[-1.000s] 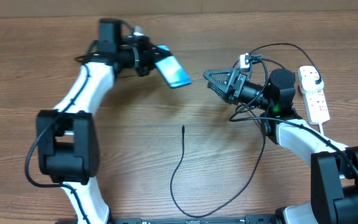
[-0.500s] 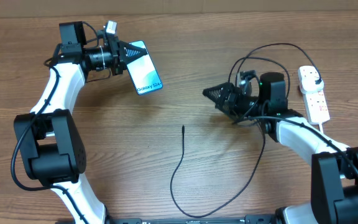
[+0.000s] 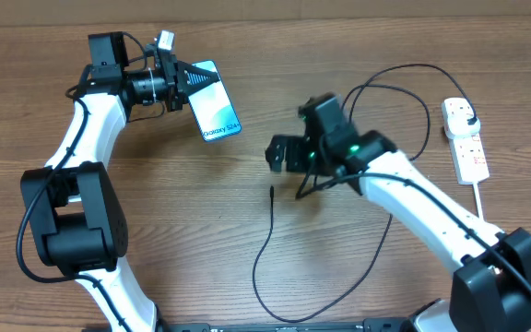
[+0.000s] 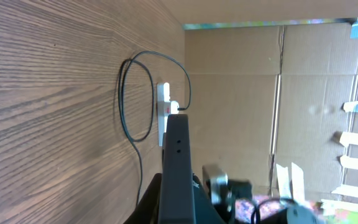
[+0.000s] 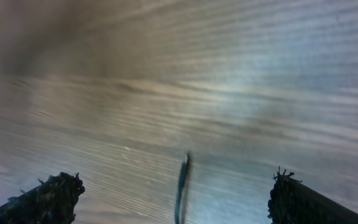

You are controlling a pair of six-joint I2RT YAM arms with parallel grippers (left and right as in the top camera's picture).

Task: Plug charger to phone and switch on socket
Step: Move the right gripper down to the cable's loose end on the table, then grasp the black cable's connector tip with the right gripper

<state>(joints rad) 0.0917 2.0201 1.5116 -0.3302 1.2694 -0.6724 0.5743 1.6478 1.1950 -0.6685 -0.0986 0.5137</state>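
While the left tool (image 3: pixel 190 81) is clamped shut on one end of the phone (image 3: pixel 215 106), holding it just left of the middle, toward the back of the table (image 3: pixel 155 240), with its screen showing from above, nothing is yet plugged into it. The charger (image 3: pixel 264 244) lies loose across the middle of the table, its slim connector tip (image 3: pixel 272 192) well apart from the phone. The right tool (image 3: pixel 284 152) hovers just above that tip with its jaws spread wide and nothing between them; from the right wrist the tip (image 5: pixel 182 177) lies between the two fingers (image 5: pixel 48 193), untouched. So picking up the connector, mating it to the phone and switching on the socket (image 3: pixel 468 138) at the far right all look left to do. The cable's other end seems seated in the socket already, though it is too small to be sure. Whether the red switches are on I cannot make out, the right wrist picture is blurred, and the phone's port is hidden, the left wrist showing only its dark edge (image 4: pixel 178 162)
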